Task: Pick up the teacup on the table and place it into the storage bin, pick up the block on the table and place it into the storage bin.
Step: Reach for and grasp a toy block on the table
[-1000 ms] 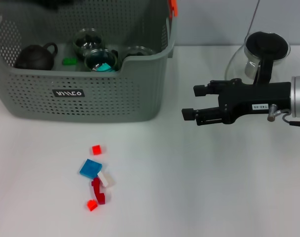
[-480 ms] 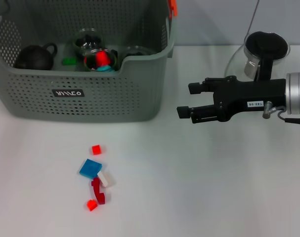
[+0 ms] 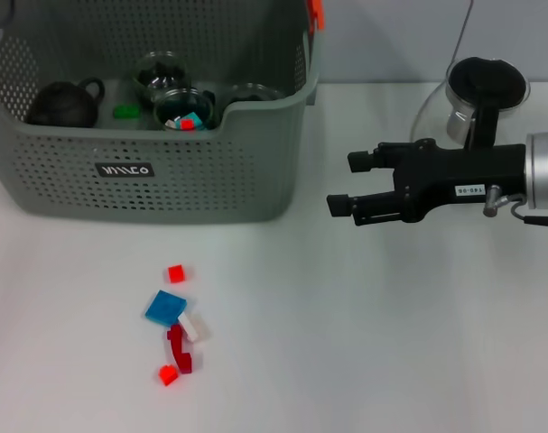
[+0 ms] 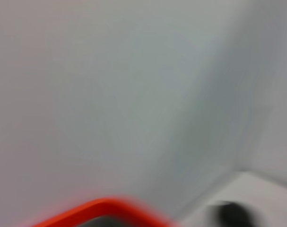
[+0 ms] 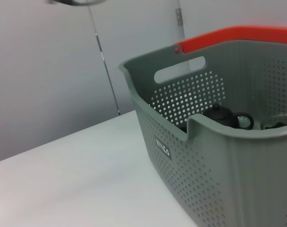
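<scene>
The grey perforated storage bin (image 3: pixel 210 194) stands at the back left, and it also fills the right half of the right wrist view (image 5: pixel 219 161). A glass teacup (image 3: pixel 185 108) inside it holds small red and teal pieces. Loose blocks lie on the table in front of the bin: a small red block (image 3: pixel 175 272), a blue block (image 3: pixel 166 308), a white one (image 3: pixel 193 327), a dark red piece (image 3: pixel 180 350) and another small red one (image 3: pixel 168 374). My right gripper (image 3: pixel 346 184) hovers open and empty to the right of the bin. My left gripper is out of view.
The bin also holds a dark teapot (image 3: pixel 64 102), a green block (image 3: pixel 125 112) and other glass cups (image 3: pixel 161 72). An orange handle (image 3: pixel 316 13) sits on its rim. A glass pitcher with a black lid (image 3: pixel 483 90) stands at the back right, behind my right arm.
The dark left gripper above the bin has left the view. A red block dropped into the glass teacup and settled. My right gripper shifted slightly left and stays open.
</scene>
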Robot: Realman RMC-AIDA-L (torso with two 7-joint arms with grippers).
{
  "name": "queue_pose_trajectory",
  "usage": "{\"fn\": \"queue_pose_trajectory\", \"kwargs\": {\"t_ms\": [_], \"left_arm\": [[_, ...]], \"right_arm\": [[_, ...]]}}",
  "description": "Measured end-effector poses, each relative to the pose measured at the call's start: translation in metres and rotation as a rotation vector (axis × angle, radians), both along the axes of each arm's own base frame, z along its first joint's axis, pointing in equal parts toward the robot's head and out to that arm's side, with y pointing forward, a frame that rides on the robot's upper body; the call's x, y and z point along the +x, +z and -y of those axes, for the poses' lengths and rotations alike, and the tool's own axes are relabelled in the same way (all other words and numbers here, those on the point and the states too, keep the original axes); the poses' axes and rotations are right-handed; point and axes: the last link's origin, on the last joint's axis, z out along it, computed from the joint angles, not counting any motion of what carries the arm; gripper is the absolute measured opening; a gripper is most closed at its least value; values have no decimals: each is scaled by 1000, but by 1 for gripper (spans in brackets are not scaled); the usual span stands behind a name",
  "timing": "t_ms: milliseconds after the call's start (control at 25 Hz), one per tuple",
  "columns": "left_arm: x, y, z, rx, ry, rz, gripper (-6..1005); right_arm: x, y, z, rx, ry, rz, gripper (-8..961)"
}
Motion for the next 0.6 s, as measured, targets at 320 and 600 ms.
{"fn": "queue_pose_trajectory", "kwargs": {"t_ms": [320,600], "left_arm": [[-7,-29,102,-223,-338,-205,930],[-35,-59,122,-347,-266,-399,950]], "right_arm": [[0,1,-1,0,-10,-6,885],[0,1,-1,2,-21,-8,885]]}}
